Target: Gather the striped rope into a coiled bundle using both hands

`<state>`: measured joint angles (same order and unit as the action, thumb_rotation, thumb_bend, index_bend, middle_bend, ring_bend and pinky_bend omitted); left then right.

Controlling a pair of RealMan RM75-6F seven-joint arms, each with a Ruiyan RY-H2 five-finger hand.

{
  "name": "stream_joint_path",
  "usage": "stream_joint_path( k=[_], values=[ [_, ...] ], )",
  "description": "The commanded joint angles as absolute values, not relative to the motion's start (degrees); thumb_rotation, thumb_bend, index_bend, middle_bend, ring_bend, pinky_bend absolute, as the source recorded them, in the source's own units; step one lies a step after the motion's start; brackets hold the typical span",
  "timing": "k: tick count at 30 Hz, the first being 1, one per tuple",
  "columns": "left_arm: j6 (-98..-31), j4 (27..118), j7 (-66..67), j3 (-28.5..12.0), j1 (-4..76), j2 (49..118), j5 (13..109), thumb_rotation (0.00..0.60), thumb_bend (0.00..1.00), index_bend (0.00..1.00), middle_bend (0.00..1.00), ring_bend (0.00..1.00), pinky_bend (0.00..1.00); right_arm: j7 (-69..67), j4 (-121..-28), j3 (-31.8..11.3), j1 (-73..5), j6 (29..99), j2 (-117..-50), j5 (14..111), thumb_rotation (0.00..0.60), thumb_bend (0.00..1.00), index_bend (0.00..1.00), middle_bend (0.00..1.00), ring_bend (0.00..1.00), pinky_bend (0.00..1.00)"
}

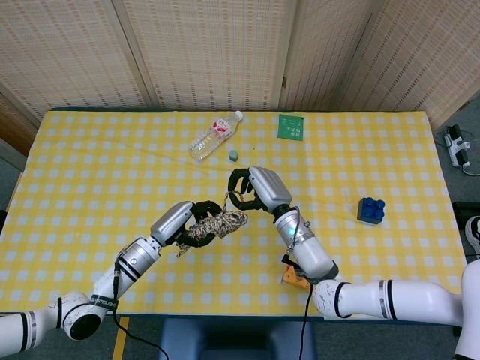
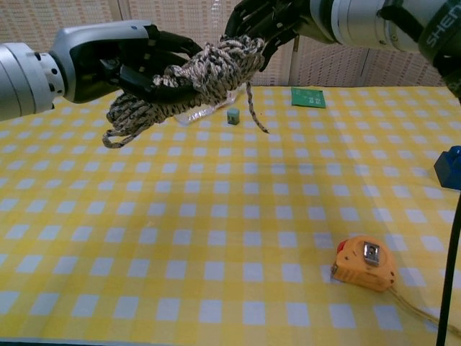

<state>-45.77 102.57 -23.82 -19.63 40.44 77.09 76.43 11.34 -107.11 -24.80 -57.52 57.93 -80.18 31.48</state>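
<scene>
The striped rope [image 1: 217, 223] [image 2: 189, 76] is a thick coiled bundle held above the yellow checked table. My left hand [image 1: 182, 219] [image 2: 130, 61] grips the bundle around its middle. One loose end hangs down from the bundle's right end. My right hand [image 1: 253, 193] [image 2: 270, 20] is at that right end, fingers curled against the top strands; whether it grips them I cannot tell. Small loops hang off the bundle's left end.
A clear plastic bottle [image 1: 214, 136] lies at the back centre, with a small green block [image 1: 233, 156] beside it. A green card [image 1: 291, 127] lies further right. An orange tape measure [image 2: 364, 264] sits near the front edge. Blue bricks [image 1: 371, 210] sit at the right.
</scene>
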Motion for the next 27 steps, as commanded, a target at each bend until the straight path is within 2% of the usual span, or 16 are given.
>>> stream_joint_path(
  k=[1,9,17,22,27],
  values=[
    [-47.9,101.1,-14.2,-17.6,41.8,77.2,76.5,0.6,0.63,0.61,0.61,0.56,0.62,11.8,-107.6,-24.6,-57.6,58.3,-80.0,31.9,0.6,0.61,0.68,0.51,0.52,0.48],
    [-52.3,100.9,3.7,-15.8,43.1,79.4,69.3,0.6,0.63,0.61,0.61,0.56,0.62,13.5,-109.6,-23.5,-57.4,60.5,-79.4,32.9,0.6,0.61,0.68,0.51,0.54,0.49],
    [-57.6,101.5,15.6,-15.6,43.9,82.7,60.2,0.6,0.63,0.6,0.61,0.57,0.62,14.0,-112.3,-22.1,-56.1,62.0,-78.5,34.9,0.6,0.61,0.61,0.51,0.54,0.49],
    [-61.0,101.8,19.1,-16.4,44.4,84.8,56.1,0.6,0.63,0.6,0.61,0.59,0.63,12.6,-113.7,-21.6,-55.4,61.1,-78.6,36.2,0.6,0.61,0.55,0.5,0.55,0.5],
    [-64.3,101.7,22.3,-17.2,45.0,86.9,52.7,0.6,0.63,0.6,0.61,0.61,0.65,10.6,-115.9,-21.5,-54.5,60.1,-78.3,38.6,0.6,0.61,0.43,0.46,0.53,0.5]
  ],
)
